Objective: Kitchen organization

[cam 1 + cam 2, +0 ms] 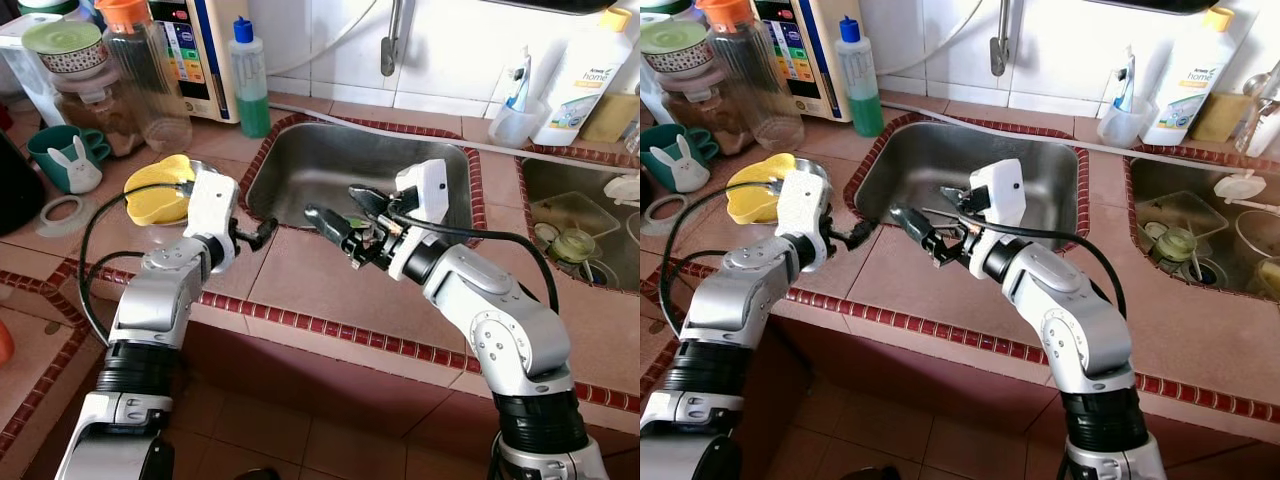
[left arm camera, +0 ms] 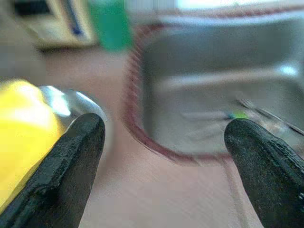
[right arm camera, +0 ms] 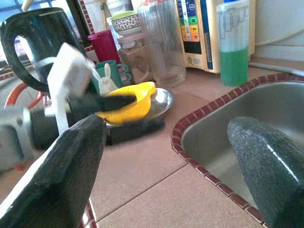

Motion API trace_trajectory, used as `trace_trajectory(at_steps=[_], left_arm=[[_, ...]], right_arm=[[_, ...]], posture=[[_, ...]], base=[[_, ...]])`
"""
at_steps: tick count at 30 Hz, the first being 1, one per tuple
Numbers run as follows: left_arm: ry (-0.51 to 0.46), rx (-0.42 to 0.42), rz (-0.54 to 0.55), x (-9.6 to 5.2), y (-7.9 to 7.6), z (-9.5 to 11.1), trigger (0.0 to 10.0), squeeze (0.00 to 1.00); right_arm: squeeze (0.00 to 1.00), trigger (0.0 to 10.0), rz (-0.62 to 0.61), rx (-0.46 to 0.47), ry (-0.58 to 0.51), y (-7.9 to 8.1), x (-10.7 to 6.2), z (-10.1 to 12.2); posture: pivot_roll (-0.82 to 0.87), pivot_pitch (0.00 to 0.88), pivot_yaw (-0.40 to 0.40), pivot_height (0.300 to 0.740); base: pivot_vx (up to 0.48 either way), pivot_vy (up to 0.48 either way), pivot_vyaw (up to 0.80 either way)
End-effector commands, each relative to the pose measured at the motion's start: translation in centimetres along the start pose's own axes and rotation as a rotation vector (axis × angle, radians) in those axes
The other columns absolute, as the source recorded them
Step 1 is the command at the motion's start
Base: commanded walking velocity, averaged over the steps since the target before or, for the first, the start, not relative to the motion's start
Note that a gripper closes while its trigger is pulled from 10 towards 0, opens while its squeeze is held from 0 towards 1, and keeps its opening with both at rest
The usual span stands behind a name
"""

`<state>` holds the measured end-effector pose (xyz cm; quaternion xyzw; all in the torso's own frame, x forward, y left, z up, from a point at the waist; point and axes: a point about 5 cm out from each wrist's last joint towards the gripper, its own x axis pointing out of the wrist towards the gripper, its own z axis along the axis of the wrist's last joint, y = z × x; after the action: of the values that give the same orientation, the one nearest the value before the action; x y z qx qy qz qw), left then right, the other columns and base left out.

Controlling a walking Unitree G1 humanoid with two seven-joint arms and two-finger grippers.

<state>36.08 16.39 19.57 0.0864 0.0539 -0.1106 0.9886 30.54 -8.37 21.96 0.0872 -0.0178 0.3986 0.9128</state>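
My left gripper [image 1: 262,234] is open over the tiled counter, just off the left rim of the steel sink [image 1: 300,165]. To its left a yellow bowl [image 1: 158,190] rests on a steel plate [image 3: 161,100]. In the left wrist view its fingers [image 2: 71,156] stand wide apart, with the yellow bowl [image 2: 23,123] beside one of them. My right gripper [image 1: 330,202] is open above the sink's front left corner and points toward the left arm. Nothing sits between its fingers [image 3: 61,180]. Thin utensils [image 2: 228,115] lie in the sink basin.
A green soap bottle [image 1: 250,80], a clear jar [image 1: 150,90] and a green rabbit mug [image 1: 68,160] stand along the back left. A second sink [image 1: 580,220] with dishes is on the right, with a white bottle [image 1: 590,70] and a toothbrush cup [image 1: 515,115] behind it.
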Motion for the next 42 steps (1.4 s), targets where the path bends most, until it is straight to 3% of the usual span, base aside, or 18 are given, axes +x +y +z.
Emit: trace_trajectory(at_steps=[1, 3, 7, 15, 16, 17, 21, 24, 25, 26, 27, 29, 30, 31, 35, 42], left_arm=[[-0.069, 0.036, 0.112, -0.3, 1.8, 1.7, 10.0, 0.00], [-0.070, 0.056, 0.208, -0.5, 3.2, 1.8, 10.0, 0.00], [-0.046, 0.067, 0.288, -0.5, 4.7, 1.2, 10.0, 0.00], [0.045, 0.035, 0.339, 0.2, 6.1, -0.2, 10.0, 0.00], [0.087, -0.016, 0.334, 0.5, 6.4, -0.8, 10.0, 0.00], [0.087, -0.016, 0.334, 0.5, 6.4, -0.8, 10.0, 0.00], [0.118, -0.072, 0.309, 0.9, 6.6, -1.5, 10.0, 0.00], [0.131, -0.061, 0.303, 1.1, 6.6, -1.7, 10.0, 0.00], [0.144, -0.079, 0.287, 1.3, 6.6, -1.9, 9.6, 0.00], [0.147, -0.090, 0.281, 1.4, 6.6, -2.0, 6.5, 0.00], [0.152, -0.100, 0.265, 1.6, 6.6, -2.0, 4.4, 0.00], [0.156, -0.099, 0.261, 1.6, 6.6, -2.0, 4.4, 0.00], [0.161, -0.104, 0.252, 1.7, 6.6, -2.1, 0.4, 0.00], [0.163, -0.114, 0.252, 1.8, 6.6, -2.1, 0.0, 0.00], [0.175, -0.152, 0.246, 1.9, 6.7, -2.3, 0.0, 0.00], [0.179, -0.147, 0.237, 2.1, 6.9, -2.3, 0.0, 0.00]], right_arm=[[0.00, 10.0, 0.003, -0.004, -0.009, 0.1, 0.3, 0.2], [0.00, 10.0, 0.004, -0.002, -0.012, 0.1, 0.4, 0.2], [0.00, 10.0, 0.001, 0.001, -0.014, 0.1, 0.3, 0.1], [0.00, 10.0, 0.000, 0.005, -0.014, 0.2, 0.2, 0.1], [0.00, 10.0, 0.010, 0.009, -0.011, 0.3, 0.2, 0.1], [0.00, 10.0, 0.010, 0.009, -0.011, 0.3, 0.2, 0.1], [0.00, 10.0, 0.099, 0.032, 0.018, 1.2, -0.1, -0.1], [0.00, 10.0, 0.121, 0.028, 0.030, 1.4, -0.2, -0.2], [0.00, 10.0, 0.132, 0.025, 0.036, 1.7, -0.3, -0.3], [0.00, 10.0, 0.135, 0.025, 0.037, 1.7, -0.3, -0.4], [0.00, 10.0, 0.138, 0.023, 0.039, 1.8, -0.3, -0.4], [0.00, 10.0, 0.139, 0.023, 0.039, 1.8, -0.3, -0.4], [0.00, 10.0, 0.140, 0.022, 0.041, 1.9, -0.3, -0.4], [0.00, 10.0, 0.142, 0.021, 0.042, 1.9, -0.3, -0.4], [0.00, 10.0, 0.144, 0.014, 0.048, 1.9, -0.4, -0.3], [0.00, 10.0, 0.137, 0.005, 0.050, 1.8, -0.4, -0.3]], posture=[[0.03, 0.084, 0.034, 0.740], [0.03, 0.084, 0.035, 0.740], [0.02, 0.086, 0.036, 0.740], [0.02, 0.090, 0.036, 0.740], [0.01, 0.091, 0.037, 0.740], [0.01, 0.091, 0.037, 0.740], [0.01, 0.094, 0.038, 0.740], [0.01, 0.095, 0.038, 0.740], [0.01, 0.095, 0.037, 0.740], [0.01, 0.095, 0.037, 0.740], [0.00, 0.097, 0.037, 0.740], [0.00, 0.097, 0.037, 0.740], [0.00, 0.096, 0.037, 0.740], [0.00, 0.096, 0.038, 0.740], [0.00, 0.096, 0.039, 0.740], [0.00, 0.093, 0.036, 0.740]], base=[[0.000, 0.000, 0.00], [0.000, 0.000, 0.00], [0.000, 0.000, 0.00], [0.000, 0.000, 0.00], [0.000, 0.000, 0.00], [0.000, 0.000, 0.00], [0.000, 0.000, 0.00], [0.000, 0.000, 0.00], [0.000, 0.000, 0.00], [0.000, 0.000, 0.00], [0.000, 0.000, 0.00], [0.000, 0.000, 0.00], [0.000, 0.000, 0.00], [0.000, 0.000, 0.00], [0.000, 0.000, 0.00], [0.000, 0.000, 0.00]])
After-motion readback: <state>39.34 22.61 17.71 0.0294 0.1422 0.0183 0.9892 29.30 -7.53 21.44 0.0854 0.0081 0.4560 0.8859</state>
